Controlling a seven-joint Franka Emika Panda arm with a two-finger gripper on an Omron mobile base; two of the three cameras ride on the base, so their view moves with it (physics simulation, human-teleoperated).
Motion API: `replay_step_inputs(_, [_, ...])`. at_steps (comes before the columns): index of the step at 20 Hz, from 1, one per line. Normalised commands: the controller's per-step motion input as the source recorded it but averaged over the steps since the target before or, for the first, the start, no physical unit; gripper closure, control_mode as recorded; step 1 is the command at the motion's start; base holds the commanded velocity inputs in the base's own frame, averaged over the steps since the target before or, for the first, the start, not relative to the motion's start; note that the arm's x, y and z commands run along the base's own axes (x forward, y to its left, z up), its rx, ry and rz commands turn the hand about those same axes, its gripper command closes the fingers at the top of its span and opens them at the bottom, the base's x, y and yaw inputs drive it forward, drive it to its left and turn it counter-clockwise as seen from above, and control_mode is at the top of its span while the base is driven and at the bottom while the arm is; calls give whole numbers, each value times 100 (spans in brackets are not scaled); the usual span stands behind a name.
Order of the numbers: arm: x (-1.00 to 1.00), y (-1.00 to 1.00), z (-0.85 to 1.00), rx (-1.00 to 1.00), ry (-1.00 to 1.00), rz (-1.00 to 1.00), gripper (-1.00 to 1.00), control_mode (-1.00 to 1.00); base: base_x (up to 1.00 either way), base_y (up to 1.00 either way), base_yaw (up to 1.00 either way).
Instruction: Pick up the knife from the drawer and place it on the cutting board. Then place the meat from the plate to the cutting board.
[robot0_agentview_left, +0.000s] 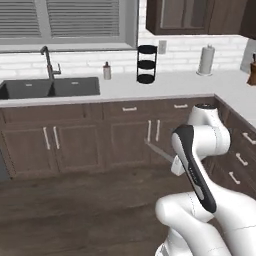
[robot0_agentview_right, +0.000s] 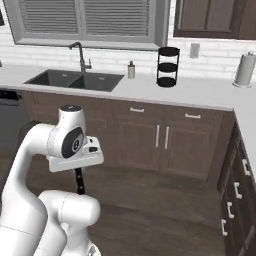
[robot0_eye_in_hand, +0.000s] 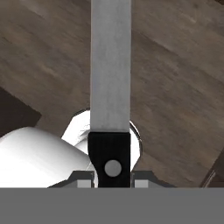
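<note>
My gripper is clamped on the black handle of the knife, its 2 fingers pressed against either side, and the grey blade sticks straight out from my hand above the dark wooden floor, toward the counter.

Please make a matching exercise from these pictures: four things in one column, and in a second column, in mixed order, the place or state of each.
Things:
1. knife
2. paper towel roll
3. black tiered rack
4. faucet

Places or states:
A. behind the sink
B. held in the hand
C. on the counter, below the window's right end
D. upright near the counter's corner

Pairs: 1-B, 2-D, 3-C, 4-A
</note>
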Motion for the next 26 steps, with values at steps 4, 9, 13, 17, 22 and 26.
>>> replay_step_inputs(4, [0, 0, 0, 0, 0, 0, 100, 100, 0, 24, 75])
replay_step_inputs(9, [0, 0, 0, 0, 0, 0, 100, 100, 3, 26, 77])
replay_step_inputs(13, [0, 0, 0, 0, 0, 0, 100, 100, 4, 35, 91])
replay_step_inputs(17, [0, 0, 0, 0, 0, 0, 100, 100, 0, 37, 96])
replay_step_inputs(22, [0, 0, 0, 0, 0, 0, 100, 100, 0, 20, 86])
replay_step_inputs(26, [0, 0, 0, 0, 0, 0, 100, 100, 7, -80, 30])
